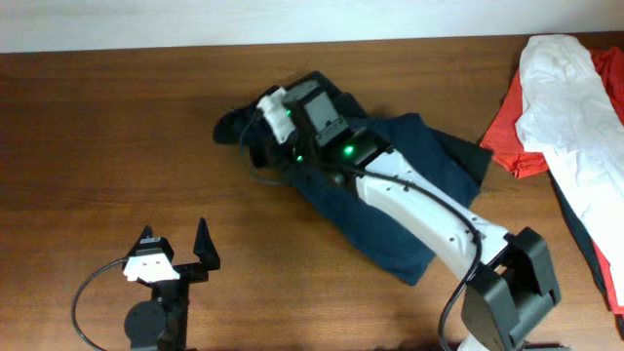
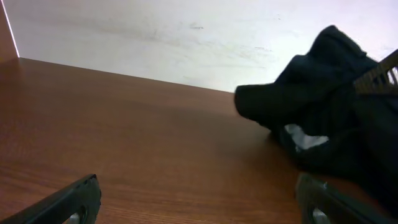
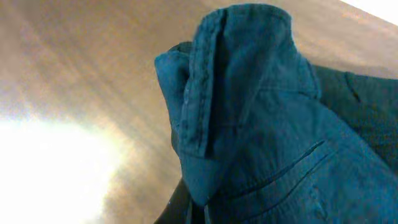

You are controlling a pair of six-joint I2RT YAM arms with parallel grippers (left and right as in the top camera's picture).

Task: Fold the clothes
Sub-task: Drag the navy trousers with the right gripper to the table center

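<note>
A dark navy garment (image 1: 419, 175) lies crumpled in the middle of the wooden table (image 1: 117, 146). My right gripper (image 1: 261, 132) reaches over it to its far left end and is shut on a bunched fold of the cloth. In the right wrist view the blue fabric (image 3: 249, 124) hangs over the closed fingers (image 3: 211, 208), lifted off the table. My left gripper (image 1: 175, 234) is open and empty near the front left, well short of the garment. In the left wrist view its fingers (image 2: 199, 199) frame bare wood, with the dark garment (image 2: 336, 124) ahead to the right.
A white garment (image 1: 556, 97) lies over a red one (image 1: 502, 127) at the table's right edge. A black cable (image 1: 88, 292) loops beside the left arm's base. A pale wall (image 2: 155, 37) stands behind the table's far edge.
</note>
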